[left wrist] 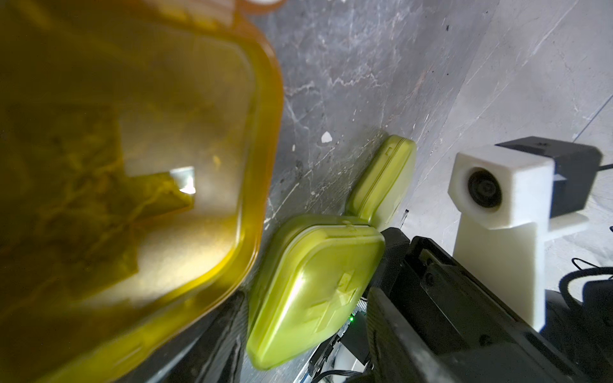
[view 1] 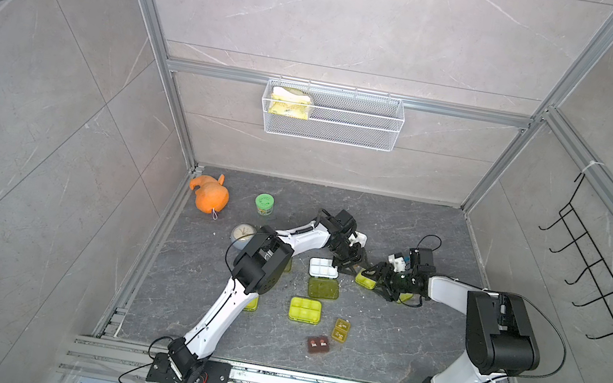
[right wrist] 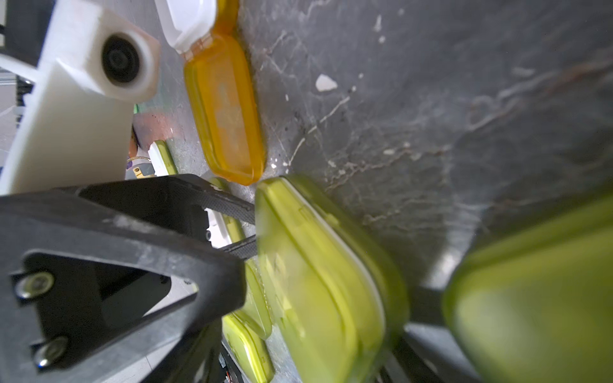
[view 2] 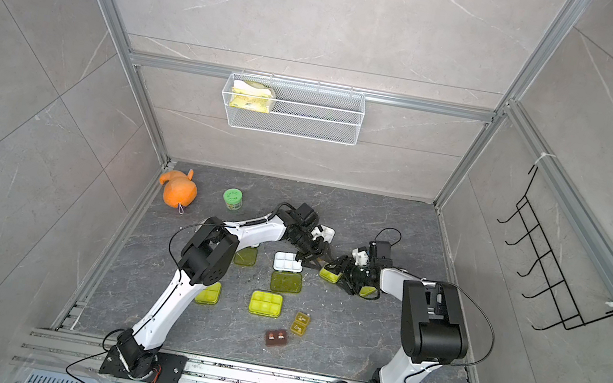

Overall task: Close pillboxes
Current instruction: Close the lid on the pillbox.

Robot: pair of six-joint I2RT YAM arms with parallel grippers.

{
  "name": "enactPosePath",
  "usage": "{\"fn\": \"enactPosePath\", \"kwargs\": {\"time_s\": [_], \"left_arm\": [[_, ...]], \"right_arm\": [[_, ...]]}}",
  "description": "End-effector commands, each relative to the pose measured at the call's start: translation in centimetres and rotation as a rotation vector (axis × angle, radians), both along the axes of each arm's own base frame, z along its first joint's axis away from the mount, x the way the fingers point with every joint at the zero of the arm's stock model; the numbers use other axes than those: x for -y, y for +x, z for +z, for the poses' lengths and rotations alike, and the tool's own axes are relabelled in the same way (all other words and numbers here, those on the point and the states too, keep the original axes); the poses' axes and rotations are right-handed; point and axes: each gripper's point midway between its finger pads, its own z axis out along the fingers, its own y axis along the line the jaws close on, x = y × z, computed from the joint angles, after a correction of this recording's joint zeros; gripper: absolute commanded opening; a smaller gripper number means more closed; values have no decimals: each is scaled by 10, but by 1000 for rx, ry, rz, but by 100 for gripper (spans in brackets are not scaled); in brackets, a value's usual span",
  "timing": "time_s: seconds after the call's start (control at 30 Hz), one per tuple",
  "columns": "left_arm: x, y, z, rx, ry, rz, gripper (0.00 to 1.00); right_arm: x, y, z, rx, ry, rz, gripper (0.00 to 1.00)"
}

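While both arms crowd mid-floor, far left is just clutter: orange plush toy (view 1: 209, 195), green-lidded jar (view 1: 265, 203), grey clock (view 1: 243, 232). Next right, the left arm's elbow (view 1: 263, 263) hangs over an olive lid (view 2: 245, 256) lying flat, its tray hidden, open or not, can't tell; nearer, a half-covered pillbox (view 2: 210, 295) looks shut. Centre: white tray (view 1: 323, 268) open, olive lid (right wrist: 225, 109) flat on its near side, not closed yet. Nearer that, a yellow-green box (view 1: 304, 310) looks shut; tiny amber box (view 1: 340, 330) and tiny brown box (view 1: 319, 345) too small to tell. Right of the white tray, left gripper (view 1: 351, 269), fingers part-way apart at the left end of the middle pillbox (view 1: 363, 282); pinching or only touching, can't tell. Right gripper (view 1: 376, 282) is on that same box from the right; its wrist view is blurred, but its fingers are still closing, not gripping yet. The far-right box (view 1: 405, 297) sits partly under the right gripper. Risks, my call: grippers nearly touch, so a squeeze may knock fingers together; an off-centre pinch could skid the middle pillbox left into the white tray; a white seam (left wrist: 315, 227) shows along its edge, so the lid may not be latched; a dropped left elbow could sweep what lies under it.
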Motion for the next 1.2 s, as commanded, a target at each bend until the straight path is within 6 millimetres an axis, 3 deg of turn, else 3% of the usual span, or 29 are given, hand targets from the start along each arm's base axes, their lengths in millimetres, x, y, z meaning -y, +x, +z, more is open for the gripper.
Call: {"fn": "enactPosePath", "kwargs": {"time_s": [0.0,0.17,0.47,0.8,0.93,1.0,1.07,1.17], "left_arm": [[-1,-29,6,-52,26,-43,59],[-4,-32,5,-54,29,-40,59],[-6,-32,10,-49,29,-37,59],[-12,-27,19,-39,19,-24,60],[-16,-23,26,-30,12,-13,60],[-19,-21,26,-32,10,-9,61],[-21,-19,44,-6,-10,-6,61],[-28,-18,51,6,-14,-2,61]], "right_arm": [[6,-2,-18,-25,-34,-35,63],[6,-4,-19,-22,-36,-37,48],[5,-4,-14,-7,-30,-28,35],[5,-6,-9,2,-30,-17,33],[5,-9,-8,-4,-30,-9,35],[4,-12,-6,-9,-28,0,44],[6,-18,-4,-20,-43,10,57],[10,-25,5,-16,-81,27,63]]}}
